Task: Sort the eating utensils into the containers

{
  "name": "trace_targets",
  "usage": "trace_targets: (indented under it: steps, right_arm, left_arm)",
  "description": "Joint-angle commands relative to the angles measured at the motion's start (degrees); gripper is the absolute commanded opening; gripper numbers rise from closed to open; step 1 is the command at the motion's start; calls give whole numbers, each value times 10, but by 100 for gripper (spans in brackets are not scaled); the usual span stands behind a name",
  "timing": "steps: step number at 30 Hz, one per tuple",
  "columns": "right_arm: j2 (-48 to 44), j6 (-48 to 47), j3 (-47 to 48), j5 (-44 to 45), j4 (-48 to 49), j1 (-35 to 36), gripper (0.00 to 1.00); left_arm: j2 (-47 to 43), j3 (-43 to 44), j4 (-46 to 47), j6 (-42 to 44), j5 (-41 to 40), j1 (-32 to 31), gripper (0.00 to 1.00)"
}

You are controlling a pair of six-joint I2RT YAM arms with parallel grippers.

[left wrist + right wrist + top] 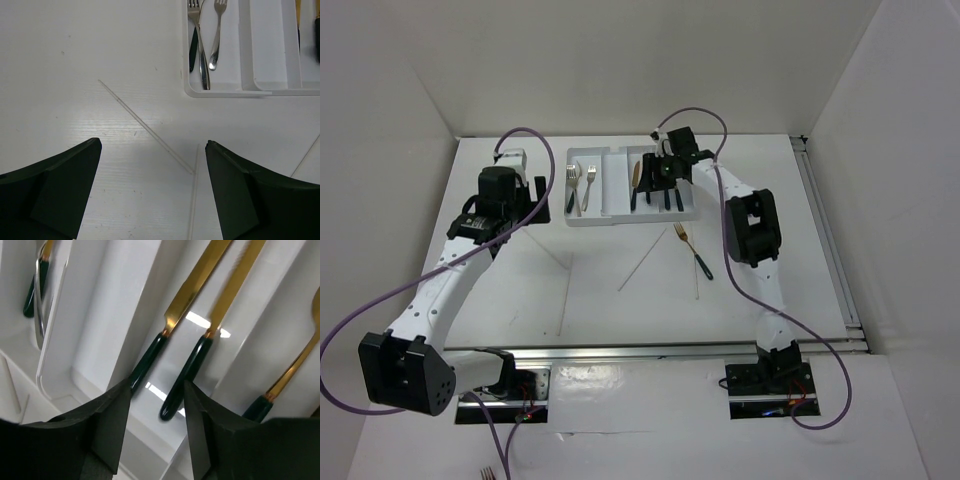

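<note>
The white organiser tray lies at the back middle of the table. Its left slot holds two silver forks and a dark-handled utensil. A right slot holds two gold knives with dark handles. My right gripper is open and empty, low over those handles; it shows above the tray in the top view. My left gripper is open and empty, just left of the tray, above two pale chopsticks that meet in a V. A gold fork lies loose on the table.
More thin chopsticks lie scattered on the table in front of the tray. A gold utensil with a dark handle lies in the slot right of the knives. White walls enclose the table on three sides.
</note>
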Motion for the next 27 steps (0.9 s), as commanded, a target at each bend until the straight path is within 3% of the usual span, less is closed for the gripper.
trace_targets:
  steps: [1, 4, 10, 14, 17, 21, 27]
  right_arm:
    - [-98, -48, -57, -14, 35, 0, 55]
    - [-181, -87, -123, -27, 57, 0, 61]
    - [-317, -170, -238, -16, -45, -27, 51]
    - [-448, -311, -372, 27, -93, -43, 46]
    - [-496, -376, -430, 2, -160, -58, 46]
    - [-523, -423, -486, 13, -196, -64, 40]
    - [-502, -443, -508, 32, -232, -53, 40]
  left_arm:
    - [-6, 23, 13, 8, 7, -2, 100]
    - [-6, 17, 13, 3, 13, -2, 100]
    - [-6, 12, 24, -8, 25, -2, 100]
    - [0, -1, 30, -13, 31, -7, 100]
    - [5, -1, 36, -13, 36, -13, 100]
    - [11, 5, 41, -19, 36, -24, 100]
    - [16, 10, 41, -19, 36, -30, 100]
